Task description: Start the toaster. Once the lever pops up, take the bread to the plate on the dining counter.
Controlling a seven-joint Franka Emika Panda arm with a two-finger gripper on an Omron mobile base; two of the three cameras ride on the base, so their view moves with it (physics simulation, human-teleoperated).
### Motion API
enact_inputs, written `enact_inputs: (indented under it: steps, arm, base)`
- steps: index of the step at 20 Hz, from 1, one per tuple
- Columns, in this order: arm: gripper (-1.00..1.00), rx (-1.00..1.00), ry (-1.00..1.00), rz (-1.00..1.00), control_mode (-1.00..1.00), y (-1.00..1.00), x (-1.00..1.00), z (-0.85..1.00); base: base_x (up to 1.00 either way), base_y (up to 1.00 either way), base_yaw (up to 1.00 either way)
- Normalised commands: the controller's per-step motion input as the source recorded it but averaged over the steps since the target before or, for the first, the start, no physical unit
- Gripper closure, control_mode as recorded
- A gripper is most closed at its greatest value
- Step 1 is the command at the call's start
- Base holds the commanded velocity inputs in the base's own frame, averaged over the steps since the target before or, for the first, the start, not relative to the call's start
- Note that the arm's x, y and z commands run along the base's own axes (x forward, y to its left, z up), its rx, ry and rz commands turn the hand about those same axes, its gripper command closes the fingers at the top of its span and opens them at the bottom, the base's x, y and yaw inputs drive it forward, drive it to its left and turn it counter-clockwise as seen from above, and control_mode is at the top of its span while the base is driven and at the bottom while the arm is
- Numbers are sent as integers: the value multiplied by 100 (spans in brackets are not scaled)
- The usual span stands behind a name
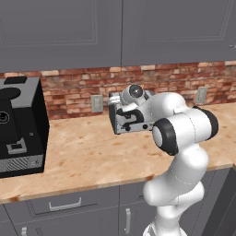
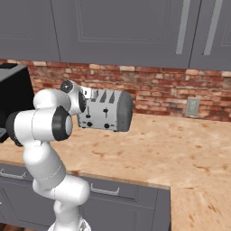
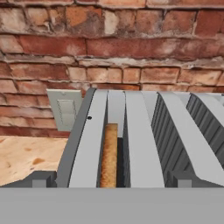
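The silver-grey toaster (image 2: 106, 110) stands on the kitchen counter (image 2: 180, 149) against the brick wall, its black levers and knobs facing me. In the left base view the toaster (image 1: 125, 119) is partly hidden behind my arm. The hand view looks down along the toaster top (image 3: 135, 144), where the tan bread (image 3: 109, 155) stands on edge in the leftmost slot. My gripper (image 3: 113, 179) hovers just above that end of the toaster, open, its fingertips (image 3: 41, 178) wide apart on either side of the bread's slot and touching nothing. The plate and the dining counter are out of view.
A big black coffee machine (image 1: 18, 126) stands on the counter to the toaster's left. Wall outlets (image 1: 97, 103) (image 2: 193, 107) sit in the brick backsplash. Grey upper cabinets (image 1: 120, 32) hang overhead. To the toaster's right lies bare counter top.
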Motion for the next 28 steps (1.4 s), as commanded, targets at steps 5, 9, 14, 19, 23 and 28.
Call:
enact_inputs:
  steps: [5, 9, 14, 19, 23, 28]
  arm:
    - [-100, 0, 0, 0, -100, 0, 0, 0]
    - [-100, 0, 0, 0, -100, 0, 0, 0]
    - [-100, 0, 0, 0, -100, 0, 0, 0]
    - [-100, 0, 0, 0, -100, 0, 0, 0]
    - [-100, 0, 0, 0, -100, 0, 0, 0]
    - [-100, 0, 0, 0, -100, 0, 0, 0]
  base:
    - [0, 0, 0]
    - [0, 0, 0]
    - [0, 0, 0]
    - [0, 0, 0]
    - [0, 0, 0]
    - [0, 0, 0]
